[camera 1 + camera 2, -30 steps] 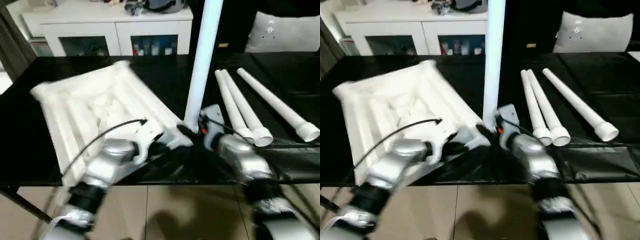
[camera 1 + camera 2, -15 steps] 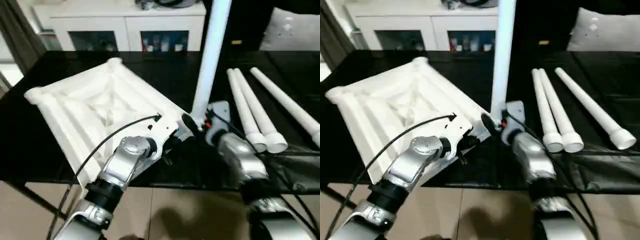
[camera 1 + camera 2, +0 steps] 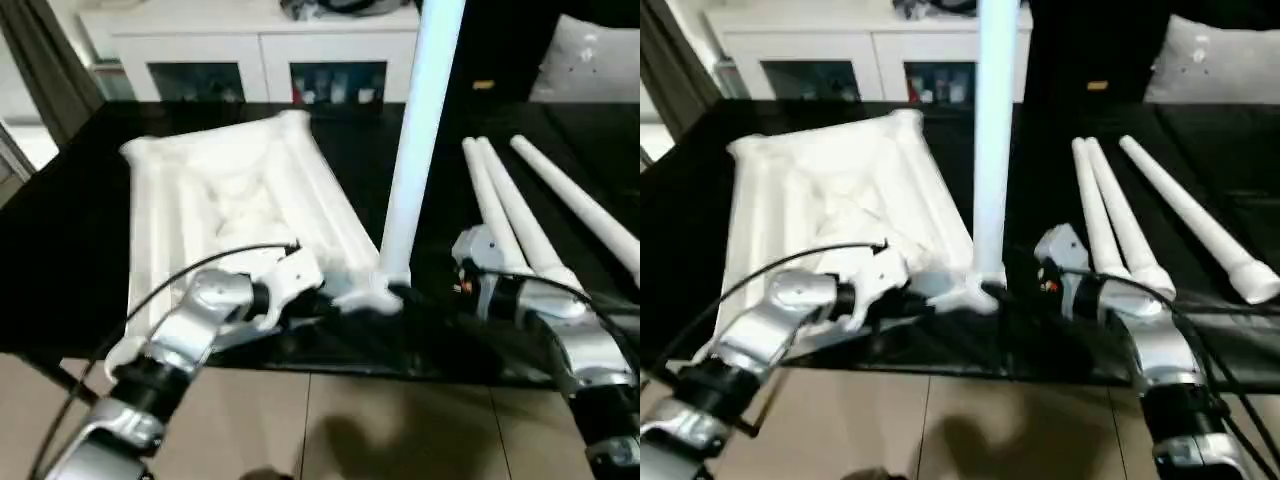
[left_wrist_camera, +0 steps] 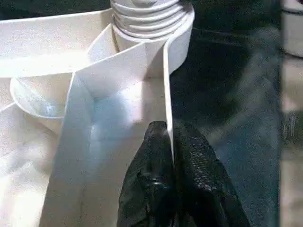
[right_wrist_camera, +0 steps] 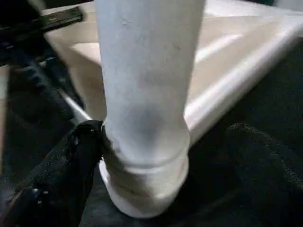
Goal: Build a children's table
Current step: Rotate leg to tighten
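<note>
The children's table top (image 3: 230,200) lies upside down on the black table, ribbed underside up. One white leg (image 3: 420,130) stands upright in its near right corner socket (image 4: 151,19). My left gripper (image 4: 169,142) is shut on a thin rib of the top just beside that socket, and it also shows at the near edge (image 3: 330,300). My right gripper (image 5: 165,137) is open around the base of the leg (image 5: 147,94). One of its fingers (image 5: 71,161) lies against the leg and the other stands apart. Three more legs (image 3: 510,210) lie side by side to the right.
The work lies on a black table (image 3: 80,250) whose near edge runs just below both wrists. A white cabinet with glass doors (image 3: 250,60) stands behind it, and a grey cushion (image 3: 590,70) lies at the back right. Tiled floor shows below.
My right gripper has opened wider around the upright leg. The table top has turned on the table with my left gripper still on it. The camera has shifted too.
</note>
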Robot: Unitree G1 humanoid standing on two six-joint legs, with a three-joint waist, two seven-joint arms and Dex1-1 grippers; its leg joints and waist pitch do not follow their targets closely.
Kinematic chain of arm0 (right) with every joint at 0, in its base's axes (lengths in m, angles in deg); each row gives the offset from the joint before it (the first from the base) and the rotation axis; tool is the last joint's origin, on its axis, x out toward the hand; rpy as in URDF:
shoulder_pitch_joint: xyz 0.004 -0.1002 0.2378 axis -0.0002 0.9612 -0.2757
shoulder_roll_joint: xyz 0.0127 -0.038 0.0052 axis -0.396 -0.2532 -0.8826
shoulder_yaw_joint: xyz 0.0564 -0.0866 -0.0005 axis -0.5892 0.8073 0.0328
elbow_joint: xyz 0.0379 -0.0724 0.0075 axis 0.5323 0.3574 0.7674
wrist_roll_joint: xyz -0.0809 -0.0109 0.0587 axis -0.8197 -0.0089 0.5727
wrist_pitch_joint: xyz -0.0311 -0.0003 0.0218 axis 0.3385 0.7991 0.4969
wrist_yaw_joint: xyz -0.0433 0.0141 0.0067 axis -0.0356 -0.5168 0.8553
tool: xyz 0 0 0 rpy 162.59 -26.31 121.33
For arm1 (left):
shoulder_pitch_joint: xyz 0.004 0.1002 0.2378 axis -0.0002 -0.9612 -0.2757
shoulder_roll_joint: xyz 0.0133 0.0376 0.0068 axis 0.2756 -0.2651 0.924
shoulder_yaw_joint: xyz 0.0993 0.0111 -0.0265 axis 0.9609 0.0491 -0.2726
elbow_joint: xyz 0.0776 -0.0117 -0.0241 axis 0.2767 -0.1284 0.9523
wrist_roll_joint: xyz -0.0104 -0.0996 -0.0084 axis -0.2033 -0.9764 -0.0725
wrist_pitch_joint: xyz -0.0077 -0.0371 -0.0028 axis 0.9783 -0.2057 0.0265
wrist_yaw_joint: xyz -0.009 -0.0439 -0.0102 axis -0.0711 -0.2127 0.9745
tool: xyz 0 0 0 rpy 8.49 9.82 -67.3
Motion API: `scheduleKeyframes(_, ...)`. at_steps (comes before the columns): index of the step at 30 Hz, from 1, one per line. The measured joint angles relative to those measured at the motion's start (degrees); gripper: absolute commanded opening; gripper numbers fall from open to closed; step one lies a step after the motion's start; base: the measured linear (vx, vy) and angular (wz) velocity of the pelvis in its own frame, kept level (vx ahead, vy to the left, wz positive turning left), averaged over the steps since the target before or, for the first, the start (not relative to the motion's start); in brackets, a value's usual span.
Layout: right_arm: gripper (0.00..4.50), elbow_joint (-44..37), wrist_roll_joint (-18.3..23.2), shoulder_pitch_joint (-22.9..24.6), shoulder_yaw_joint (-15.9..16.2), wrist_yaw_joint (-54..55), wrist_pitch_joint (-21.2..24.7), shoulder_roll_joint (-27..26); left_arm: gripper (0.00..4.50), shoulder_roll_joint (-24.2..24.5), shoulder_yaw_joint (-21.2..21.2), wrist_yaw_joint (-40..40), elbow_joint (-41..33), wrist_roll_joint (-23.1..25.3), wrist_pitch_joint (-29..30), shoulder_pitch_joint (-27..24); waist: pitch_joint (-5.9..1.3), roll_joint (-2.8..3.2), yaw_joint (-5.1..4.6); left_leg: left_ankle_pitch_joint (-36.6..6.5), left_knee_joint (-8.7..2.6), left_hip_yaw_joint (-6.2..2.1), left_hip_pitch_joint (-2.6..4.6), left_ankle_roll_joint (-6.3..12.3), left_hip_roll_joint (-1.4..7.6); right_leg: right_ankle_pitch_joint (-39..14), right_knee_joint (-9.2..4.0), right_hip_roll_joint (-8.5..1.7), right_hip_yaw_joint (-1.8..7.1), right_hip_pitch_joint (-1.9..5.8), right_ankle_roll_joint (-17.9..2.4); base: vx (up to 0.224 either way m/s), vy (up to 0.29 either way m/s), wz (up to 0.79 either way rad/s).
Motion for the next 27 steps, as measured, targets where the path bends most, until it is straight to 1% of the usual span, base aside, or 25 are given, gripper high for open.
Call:
scheduleKeyframes(4,4.46,-0.4,0.2,0.0,2.3,-5.8,0.0,1.1,0.0,2.4,1.4,-4.8,0.3,-0.2,-2.9,0.5,0.0,-0.02,0.26,0.0,0.02,0.0,0.02,0.02,0.0,0.0,-0.01,-0.01,0.0,0.04,0.0,0.0,0.0,0.0)
scheduleKeyframes(6,4.08,-0.4,0.2,0.0,3.5,-7.7,0.5,1.1,0.0,3.0,1.8,-6.7,0.8,-0.2,-4.1,0.9,-0.01,-0.01,0.43,0.0,0.02,0.0,0.03,0.02,0.0,0.0,0.02,-0.01,0.0,0.03,0.0,0.0,0.0,0.0)
scheduleKeyframes(7,4.08,-0.4,0.2,-0.1,3.8,-8.2,0.6,0.9,0.0,3.1,2.1,-7.3,0.9,-0.2,-4.6,1.1,0.0,-0.01,0.54,0.0,0.02,0.0,0.03,0.02,0.0,0.0,0.02,-0.01,0.0,0.03,0.0,0.0,0.0,0.0)
scheduleKeyframes(10,3.76,-0.3,0.2,-0.6,4.6,-9.4,1.1,0.5,0.0,3.1,2.6,-8.7,1.4,-0.2,-5.6,1.4,-0.01,-0.01,0.78,0.0,0.04,0.01,0.03,0.02,0.0,0.0,0.03,-0.01,0.0,0.04,0.0,0.0,0.0,0.0)
scheduleKeyframes(13,3.59,-0.1,0.4,-1.1,5.3,-11.0,2.0,0.3,0.0,3.2,3.1,-9.3,1.7,-0.2,-6.4,1.8,-0.02,-0.11,1.06,0.0,0.04,0.02,0.04,0.02,0.0,0.0,0.05,-0.01,0.01,0.03,0.0,0.0,0.0,0.0)
scheduleKeyframes(18,3.03,0.1,1.2,-1.1,5.6,-12.1,3.5,-0.5,0.0,3.2,3.2,-10.2,2.4,-0.2,-7.4,2.1,-0.03,-0.09,1.21,0.0,0.04,0.02,0.02,0.03,0.0,0.0,0.03,-0.01,0.01,0.02,0.0,0.0,0.0,0.0)
scheduleKeyframes(19,3.03,0.1,1.5,-1.0,5.6,-12.2,4.1,-0.5,0.0,3.2,3.2,-10.4,2.5,-0.2,-7.3,2.2,-0.04,-0.08,1.22,0.0,0.04,0.02,0.02,0.03,0.0,0.0,0.04,-0.01,0.01,0.02,0.0,0.0,0.0,0.0)
scheduleKeyframes(20,2.84,-0.1,1.7,-0.9,5.6,-12.3,4.4,-0.5,0.0,3.2,3.2,-10.6,2.5,-0.3,-7.1,2.2,-0.04,-0.07,1.22,0.0,0.04,0.02,0.03,0.03,0.0,0.0,0.04,-0.01,0.01,0.02,0.0,0.0,0.0,0.0)
scheduleKeyframes(23,2.81,-0.5,2.2,-0.5,5.5,-12.3,5.5,-0.6,0.0,3.2,3.1,-10.9,2.5,-0.9,-6.2,2.0,-0.06,-0.05,1.2,0.0,0.05,0.02,0.06,0.03,0.0,0.0,0.07,-0.02,0.01,0.04,0.0,0.0,0.0,0.0)
scheduleKeyframes(25,2.74,-1.3,2.6,0.4,4.9,-11.4,6.3,-1.8,0.0,2.7,2.4,-10.7,1.5,-1.5,-4.2,1.2,-0.08,-0.02,1.08,0.0,0.05,0.03,0.08,0.03,0.0,0.0,0.07,-0.02,0.02,0.05,0.0,0.0,0.0,0.0)
scheduleKeyframes(27,2.74,-1.7,2.6,0.9,3.7,-8.7,7.7,-3.4,0.0,2.3,0.9,-9.3,0.1,-2.4,-0.5,0.0,-0.1,0.01,0.88,0.0,0.06,0.03,0.14,0.01,0.0,0.0,0.14,-0.02,0.03,0.04,0.0,0.0,0.0,0.0)
